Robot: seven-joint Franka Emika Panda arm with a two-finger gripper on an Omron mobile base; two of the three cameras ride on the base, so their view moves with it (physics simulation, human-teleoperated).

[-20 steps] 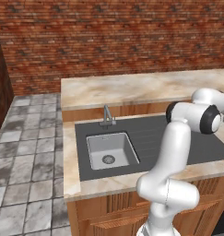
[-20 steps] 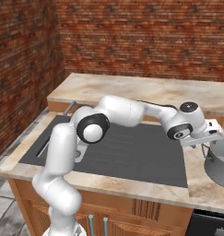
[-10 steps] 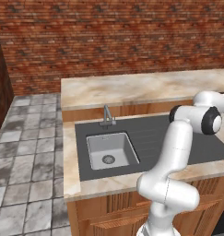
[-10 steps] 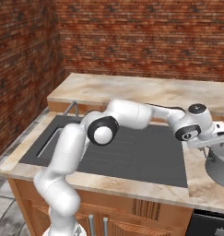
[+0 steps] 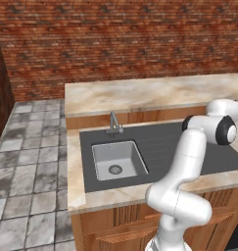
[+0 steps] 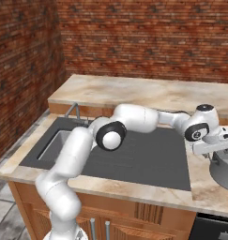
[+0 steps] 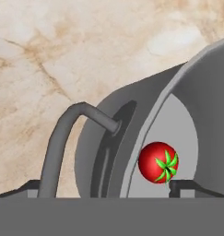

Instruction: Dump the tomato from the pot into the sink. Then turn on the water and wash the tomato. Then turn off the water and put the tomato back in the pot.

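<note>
Tomato (image 7: pixel 158 162): inside the pot, on its grey floor, green stem showing, close to the near wall in the hand view.
Pot (image 6: pixel 224 168): upright on the marble counter (image 6: pixel 148 93), at the far right of the right base view, just right of the dark plate with the ribbed drainboard (image 6: pixel 148 157).
Pot handle (image 7: pixel 62 140): a bent grey loop on the outer wall, between the two finger tips in the hand view.
Jaws (image 7: pixel 111 186): spread wide, one tip outside the pot wall, the other over the pot's inside; nothing pinched.
Sink (image 5: pixel 118 160): light grey basin with a round drain, well left of the pot.
Faucet (image 5: pixel 113 122): at the far rim of the sink, no stream.
</note>
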